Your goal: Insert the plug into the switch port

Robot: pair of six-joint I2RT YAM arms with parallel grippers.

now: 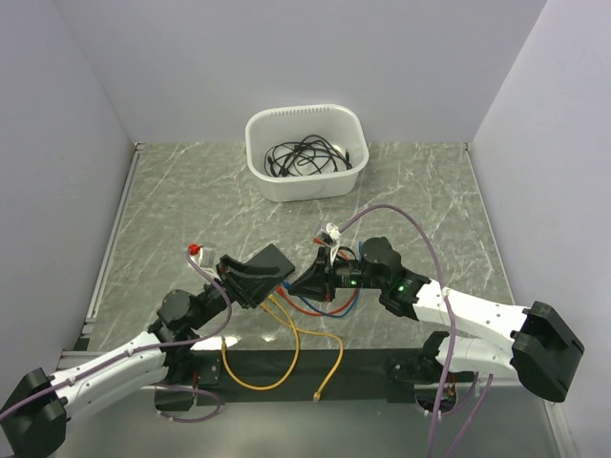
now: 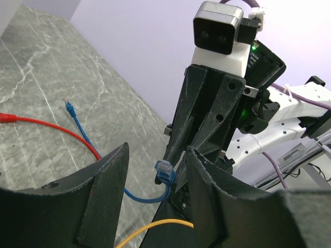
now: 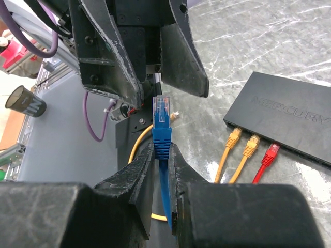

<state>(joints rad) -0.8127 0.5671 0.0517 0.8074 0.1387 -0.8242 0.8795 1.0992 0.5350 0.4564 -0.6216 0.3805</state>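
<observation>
Your right pincer (image 3: 161, 152) is narrowed onto the blue cable (image 3: 165, 186), pinching it just below the plug (image 3: 161, 109), which stands upright above the fingertips with its clear tip pointing up. Your left pincer (image 2: 156, 151) is partly spread, one finger on each side of that plug, and in the left wrist view there is a gap on both sides, so it touches nothing. The plug is held up off the counter (image 3: 248, 41) and apart from the switch (image 3: 289, 108), the flat black box lying to one side in the right wrist view. Along the switch's near edge, the ports (image 3: 297, 154) already carry two yellow plugs (image 3: 234, 135) side by side and a red plug (image 3: 271, 151) next to them. At the far side of the counter sits a white tub (image 1: 305, 153) with black cables coiled inside.
</observation>
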